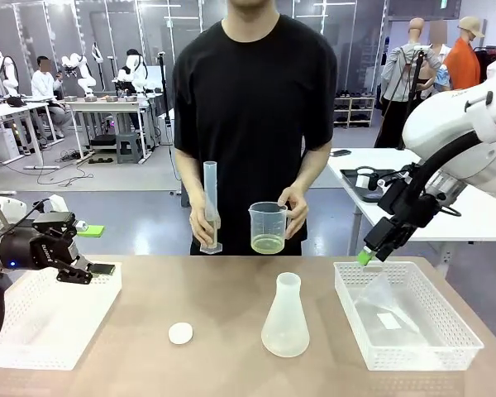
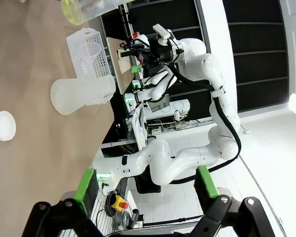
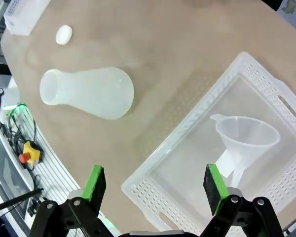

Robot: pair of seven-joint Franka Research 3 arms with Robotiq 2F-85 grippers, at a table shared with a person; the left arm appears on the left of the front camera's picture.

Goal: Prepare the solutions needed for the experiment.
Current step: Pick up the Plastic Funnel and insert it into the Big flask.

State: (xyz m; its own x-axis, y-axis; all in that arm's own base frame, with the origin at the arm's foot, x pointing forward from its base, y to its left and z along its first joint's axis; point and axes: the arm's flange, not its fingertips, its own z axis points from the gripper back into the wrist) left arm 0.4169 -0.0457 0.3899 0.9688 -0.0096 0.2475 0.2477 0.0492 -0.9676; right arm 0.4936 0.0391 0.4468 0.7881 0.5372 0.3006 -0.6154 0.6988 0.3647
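Right gripper (image 3: 153,186): released, its green-padded fingers spread wide and empty, hung over the white perforated plastic basket (image 3: 266,79).
Left gripper (image 1: 99,270): likewise released and empty, above the other white perforated basket (image 1: 33,331).
Solutions (image 1: 268,243): a shallow pale yellow liquid in the clear plastic measuring beaker (image 1: 269,217), held off the table by a hand (image 1: 295,203) of the person, well beyond the right gripper's fingertips and out of either gripper's reach.
Tall clear graduated cylinder (image 1: 210,198): held upright in the person's other hand (image 1: 202,225), just beside the beaker.
Clear plastic funnel (image 3: 246,136): lying on its side in the basket, directly under and slightly ahead of the right gripper.
Translucent plastic conical flask (image 3: 89,93): upright on the table, off to one side of the right gripper, apart from the basket.
Small white round cap (image 1: 180,332): on the table left of the flask.
Step in hand: judged to be fetching the funnel for the flask.
Method: the fingers should be lowered astride the funnel's stem or cone wall, clear of the basket rim, and closed gently, since thin plastic is likely to slip or flex.
Risk: the flask could be tipped if the funnel is swung low.
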